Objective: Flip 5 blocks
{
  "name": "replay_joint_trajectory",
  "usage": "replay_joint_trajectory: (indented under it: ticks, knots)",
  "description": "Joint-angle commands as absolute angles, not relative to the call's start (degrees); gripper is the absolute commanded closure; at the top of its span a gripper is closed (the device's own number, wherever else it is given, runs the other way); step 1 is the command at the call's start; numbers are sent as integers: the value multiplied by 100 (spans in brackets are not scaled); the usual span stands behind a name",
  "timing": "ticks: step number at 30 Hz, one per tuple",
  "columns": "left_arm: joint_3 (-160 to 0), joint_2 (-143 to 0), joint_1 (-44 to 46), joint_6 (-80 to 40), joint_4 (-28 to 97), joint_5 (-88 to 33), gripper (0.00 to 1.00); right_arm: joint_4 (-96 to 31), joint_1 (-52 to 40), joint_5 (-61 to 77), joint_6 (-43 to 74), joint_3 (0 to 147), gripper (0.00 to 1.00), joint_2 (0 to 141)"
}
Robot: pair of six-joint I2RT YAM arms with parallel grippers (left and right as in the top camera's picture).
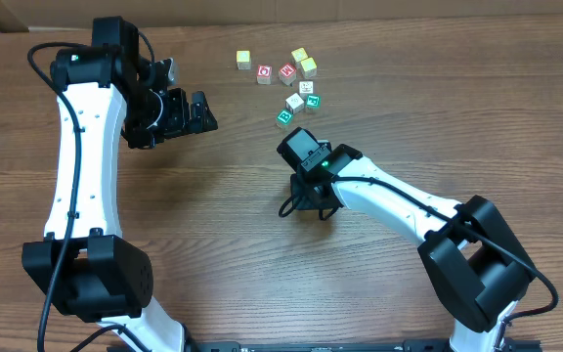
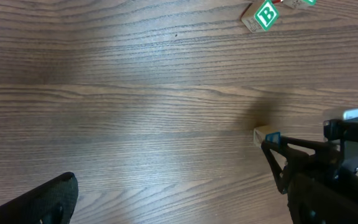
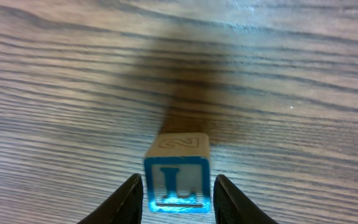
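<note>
Wood-grain table (image 1: 213,215): one block flanked for a flip, cluster lying beyond.
Left gripper (image 1: 209,113) hangs spread wide and empty, well apart from the blocks (image 1: 288,72) grouped at the far side. Right gripper (image 1: 306,205) straddles the blue L block (image 3: 177,183) resting on bare wood, jaws narrowly parted beside its flanks; contact unconfirmed. Judged light, rigid, smooth, liable to twist: grip squarely across opposite flat faces.
</note>
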State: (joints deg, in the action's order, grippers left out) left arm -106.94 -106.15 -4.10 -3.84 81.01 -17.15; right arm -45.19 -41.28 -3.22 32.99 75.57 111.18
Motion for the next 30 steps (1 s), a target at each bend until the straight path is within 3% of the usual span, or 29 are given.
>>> replay_joint_trajectory:
  ticks: [1, 18, 28, 30]
  knots:
    - [-10807, -10676, -373, -320, 8093, -1693, 0, -4515, -4117, -399, 3295, 7452, 62, 11072]
    - [-10807, -10676, -373, -320, 8093, -1693, 0, -4707, -4112, -268, 3450, 7594, 66, 11037]
    - [-10807, -10676, -373, -320, 8093, -1693, 0, -4845, -4110, -226, 3599, 7690, 65, 11037]
    - [-10807, -10676, -373, -318, 8093, -1693, 0, -4941, -4106, -226, 3599, 7776, 61, 11037]
